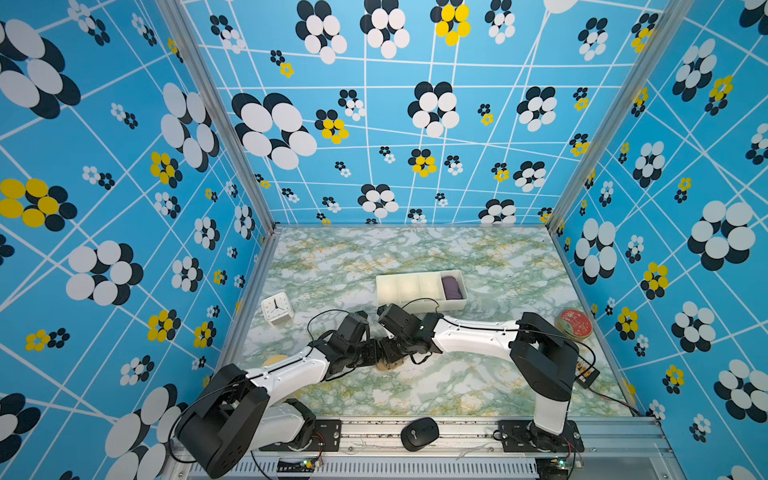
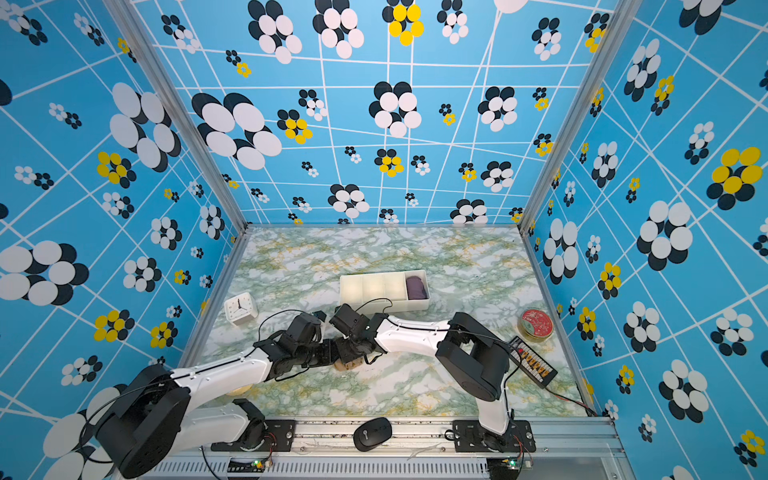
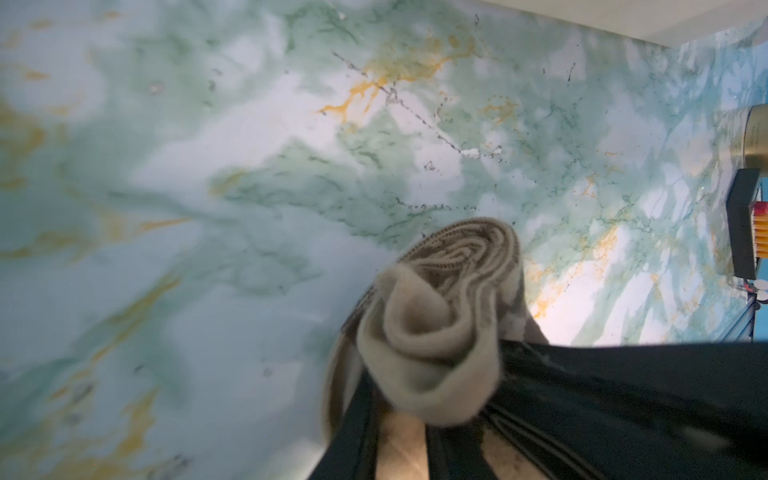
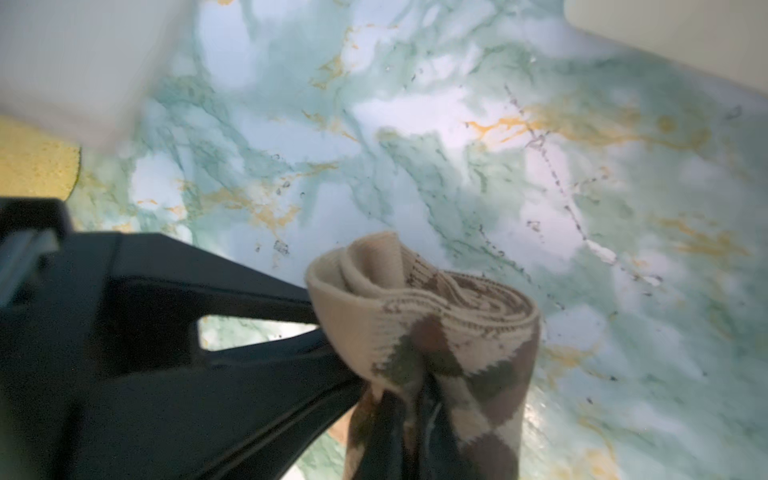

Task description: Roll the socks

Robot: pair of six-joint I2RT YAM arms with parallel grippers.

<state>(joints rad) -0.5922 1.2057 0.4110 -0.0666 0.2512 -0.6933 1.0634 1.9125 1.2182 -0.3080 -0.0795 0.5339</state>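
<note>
Rolled argyle socks [image 4: 422, 332] (tan, brown)

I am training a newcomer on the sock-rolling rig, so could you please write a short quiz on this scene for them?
1. Short answer: what are the left gripper and the right gripper both gripping?
2. True or false: the purple bundle lies in an end compartment of the white tray.
3. Multiple choice: the white clock stands A) inside the tray, B) on the table, apart from the tray, C) between a gripper's fingers.

Key: 1: the rolled socks. 2: true. 3: B.
</note>
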